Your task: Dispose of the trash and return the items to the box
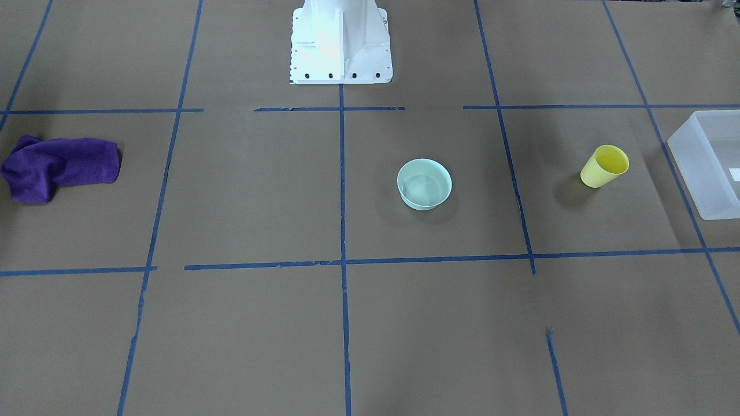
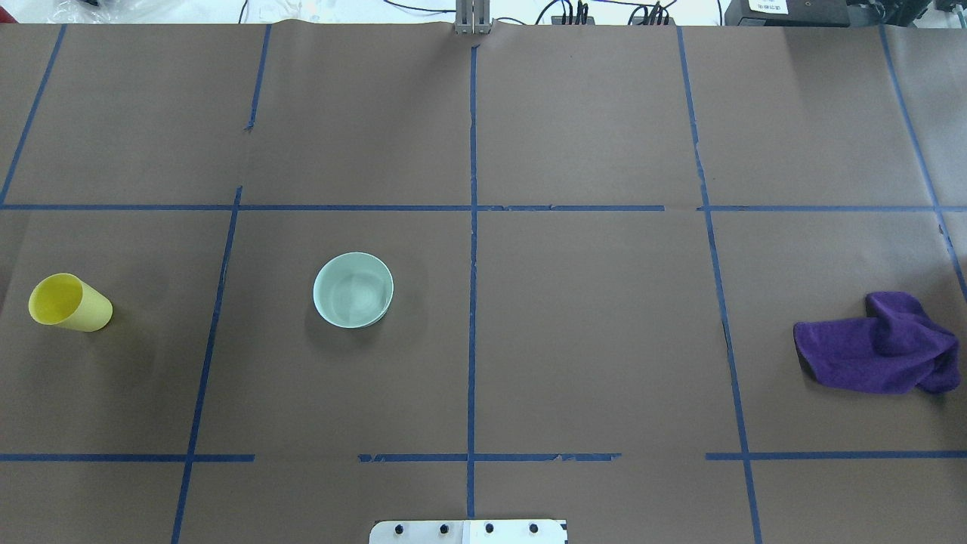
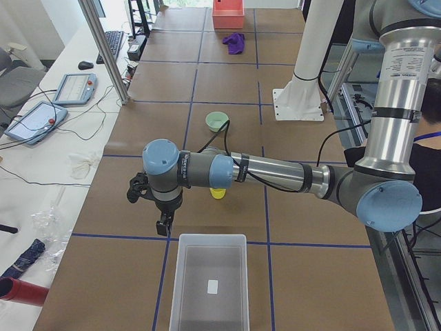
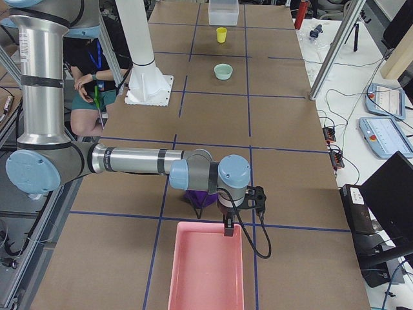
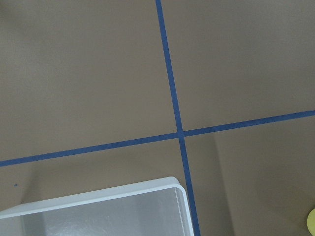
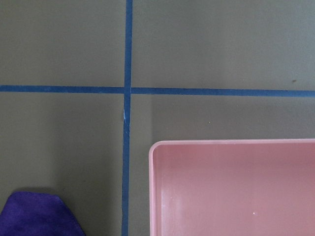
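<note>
Front-facing view: the mint-green bowl sits upright near the middle of the table, just to the robot's left of the centre tape line, with its bare floor showing. A yellow cup stands mouth-up further to the robot's left, well apart from the bowl. Beyond the cup, the translucent bin is cut off by the view's edge. A crumpled purple cloth lies at the opposite end of the table.

Overhead view: cup, bowl and cloth lie roughly in one row across the table, none touching another.

Exterior left view: the translucent bin is nearest the camera, and a small white label shows on its floor. The left arm stretches high above the table with its wrist bent down. The left end effector hangs pointing down just outside the bin's far corner. I cannot tell how far apart its fingers are. The forearm partly hides the cup.

Exterior right view: a pink bin shows only its own floor. The right arm reaches out level, and the right end effector points down at the bin's far rim. Whether it is open, I cannot tell. The wrist partly hides the cloth.

Left wrist view: one corner of the translucent bin, and a sliver of the cup at the view's edge.

Right wrist view: one corner of the pink bin, with the cloth's tip near it but apart.
</note>
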